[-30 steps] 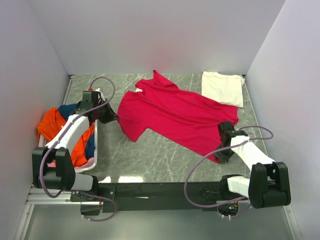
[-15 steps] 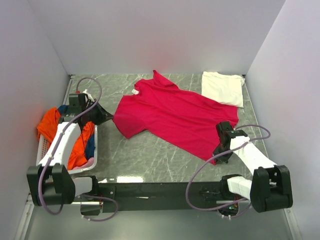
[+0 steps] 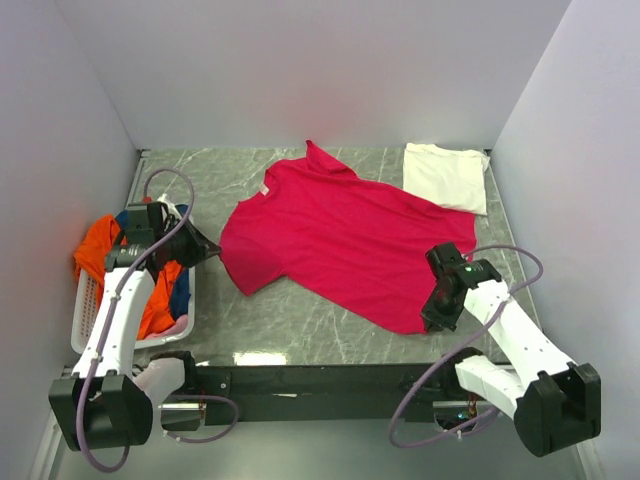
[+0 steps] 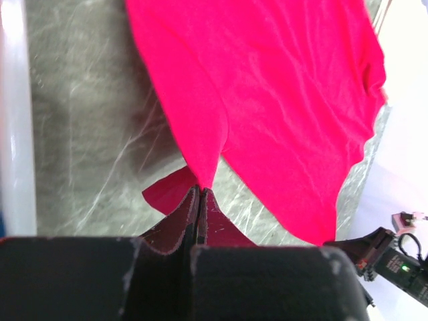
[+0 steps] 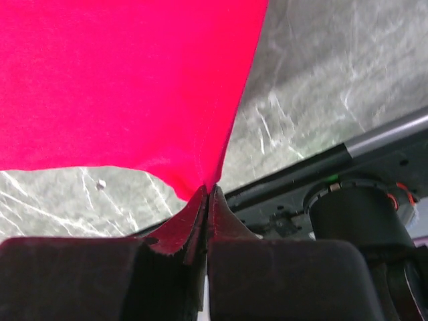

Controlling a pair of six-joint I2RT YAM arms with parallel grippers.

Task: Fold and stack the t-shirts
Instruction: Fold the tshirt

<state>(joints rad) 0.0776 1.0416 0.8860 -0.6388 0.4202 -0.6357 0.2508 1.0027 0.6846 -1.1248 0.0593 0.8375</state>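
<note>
The crimson-pink t-shirt (image 3: 340, 235) lies spread across the middle of the grey marble table, pulled taut between both grippers. My left gripper (image 3: 212, 250) is shut on its left sleeve edge; in the left wrist view the cloth (image 4: 267, 100) runs from the closed gripper (image 4: 200, 192). My right gripper (image 3: 432, 312) is shut on the shirt's near right hem corner, seen in the right wrist view (image 5: 120, 80) at the closed gripper (image 5: 206, 190). A folded cream-white t-shirt (image 3: 446, 176) lies at the back right. Orange (image 3: 100, 250) and navy (image 3: 181, 290) t-shirts sit in the basket.
The white slatted basket (image 3: 192, 310) stands at the left, by the left arm. White walls close in the table on three sides. The black base rail (image 3: 320, 380) runs along the near edge; the right arm's base (image 5: 354, 221) shows in the right wrist view.
Both grippers have pulled the crimson-pink shirt out: the left moved left toward the basket, the right moved nearer and slightly left. The shirt now lies flatter and wider.
</note>
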